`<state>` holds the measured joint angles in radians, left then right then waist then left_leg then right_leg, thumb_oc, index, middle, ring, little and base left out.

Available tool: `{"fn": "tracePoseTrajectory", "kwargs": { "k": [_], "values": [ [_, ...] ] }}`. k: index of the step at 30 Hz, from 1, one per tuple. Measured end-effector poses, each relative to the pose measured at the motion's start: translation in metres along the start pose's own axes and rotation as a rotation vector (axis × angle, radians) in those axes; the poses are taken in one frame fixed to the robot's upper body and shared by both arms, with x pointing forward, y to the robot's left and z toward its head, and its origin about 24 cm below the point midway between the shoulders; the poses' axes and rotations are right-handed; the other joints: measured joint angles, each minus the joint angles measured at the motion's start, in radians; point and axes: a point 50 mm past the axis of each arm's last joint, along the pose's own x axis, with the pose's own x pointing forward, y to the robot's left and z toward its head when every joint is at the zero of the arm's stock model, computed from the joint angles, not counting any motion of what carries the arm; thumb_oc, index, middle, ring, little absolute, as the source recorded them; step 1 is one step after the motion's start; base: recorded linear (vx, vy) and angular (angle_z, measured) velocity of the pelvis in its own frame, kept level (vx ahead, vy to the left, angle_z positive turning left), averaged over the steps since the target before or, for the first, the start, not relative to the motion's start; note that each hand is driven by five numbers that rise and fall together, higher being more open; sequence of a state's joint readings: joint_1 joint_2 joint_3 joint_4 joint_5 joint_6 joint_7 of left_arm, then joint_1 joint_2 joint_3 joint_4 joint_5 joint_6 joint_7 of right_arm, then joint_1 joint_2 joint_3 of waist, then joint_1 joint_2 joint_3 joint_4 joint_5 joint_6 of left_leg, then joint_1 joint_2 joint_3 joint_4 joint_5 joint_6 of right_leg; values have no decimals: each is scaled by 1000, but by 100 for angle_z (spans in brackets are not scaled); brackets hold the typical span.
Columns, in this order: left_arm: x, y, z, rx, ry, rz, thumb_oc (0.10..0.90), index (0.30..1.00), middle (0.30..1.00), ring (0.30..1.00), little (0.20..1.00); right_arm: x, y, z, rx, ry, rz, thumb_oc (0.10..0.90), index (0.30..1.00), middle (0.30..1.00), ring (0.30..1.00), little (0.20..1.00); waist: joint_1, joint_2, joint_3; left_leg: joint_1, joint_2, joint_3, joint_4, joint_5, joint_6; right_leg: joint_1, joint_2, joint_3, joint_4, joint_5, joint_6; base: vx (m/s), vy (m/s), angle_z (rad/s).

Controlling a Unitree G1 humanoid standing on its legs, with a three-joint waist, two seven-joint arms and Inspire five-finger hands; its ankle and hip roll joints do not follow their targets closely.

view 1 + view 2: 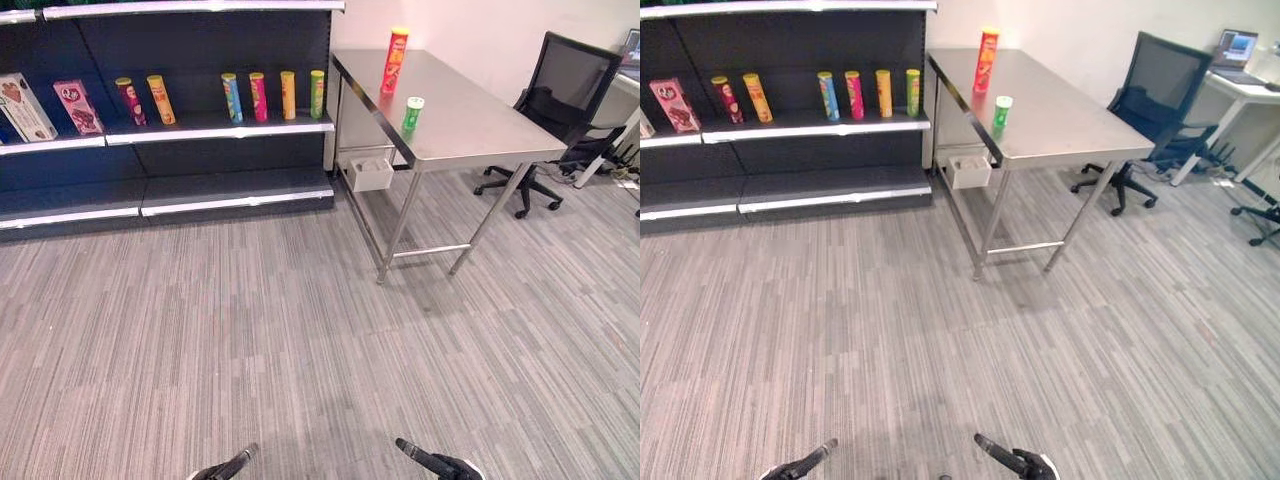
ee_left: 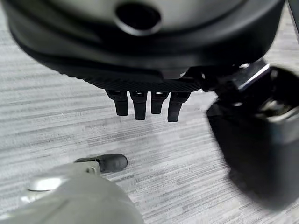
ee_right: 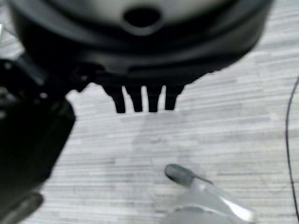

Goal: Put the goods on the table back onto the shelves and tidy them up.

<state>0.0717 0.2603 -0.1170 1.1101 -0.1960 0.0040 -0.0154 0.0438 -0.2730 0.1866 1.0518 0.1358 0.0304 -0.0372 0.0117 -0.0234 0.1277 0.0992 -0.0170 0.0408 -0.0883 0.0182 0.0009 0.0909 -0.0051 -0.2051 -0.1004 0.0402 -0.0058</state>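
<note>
**Q:** Entry one, hands: what is recorded?

**A:** Left hand (image 1: 232, 464) and right hand (image 1: 440, 464) are logged low at the near edge of the head views, over the carpet floor (image 1: 300, 340). In the wrist views the left hand's fingers (image 2: 139, 105) and the right hand's fingers (image 3: 136, 99) are seen straight, in a loose row. Nothing is held.

**Q:** Entry two, goods to be returned?

**A:** Two are listed on the desk (image 1: 490, 125). A tall red can (image 1: 395, 60) is upright toward the far end. A short green can (image 1: 412, 113) is upright near the shelf-side edge. Both are well apart from the hands.

**Q:** Destination?

**A:** Shelves (image 1: 225, 127), just beside the desk's far corner. Upright cans (image 1: 259, 96) are catalogued in two groups on the middle shelf, and boxes (image 1: 78, 106) further left.

**Q:** How is the present step best done?

**A:** An approach is judged necessary first, since nothing can be reached from here. The green can is best taken first, as it is nearer the edge. It should be wrapped at mid-body, thumb opposed, and lifted straight up. The red can is judged easily toppled if brushed. The gap between the two can groups is suggested for placement, in line with the others.

**Q:** Sundries?

**A:** A white box (image 1: 368, 172) under the desk and an office chair (image 1: 560, 95) beyond it. Both are to be left alone.
</note>
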Motion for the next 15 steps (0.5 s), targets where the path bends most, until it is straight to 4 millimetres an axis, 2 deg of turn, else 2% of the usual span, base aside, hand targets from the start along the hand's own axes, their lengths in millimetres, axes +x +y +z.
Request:
{"fn": "tracePoseTrajectory", "kwargs": {
  "k": [6,15],
  "values": [
    [0,-1,7,-4,-26,0,800,900,900,900,900,0,0,1,-1,-2,0,800,900,900,900,900,-1,20,36,8,2,0,-1,5,0,2,1,-11,0,0,0,9,-26,3],
    [1,-1,11,-4,-36,3,800,900,900,900,900,1,-1,5,-2,-11,-1,800,900,900,900,900,-1,9,53,15,3,-8,-7,-1,-9,19,3,-12,0,-11,11,21,-55,1]
  ]
}}
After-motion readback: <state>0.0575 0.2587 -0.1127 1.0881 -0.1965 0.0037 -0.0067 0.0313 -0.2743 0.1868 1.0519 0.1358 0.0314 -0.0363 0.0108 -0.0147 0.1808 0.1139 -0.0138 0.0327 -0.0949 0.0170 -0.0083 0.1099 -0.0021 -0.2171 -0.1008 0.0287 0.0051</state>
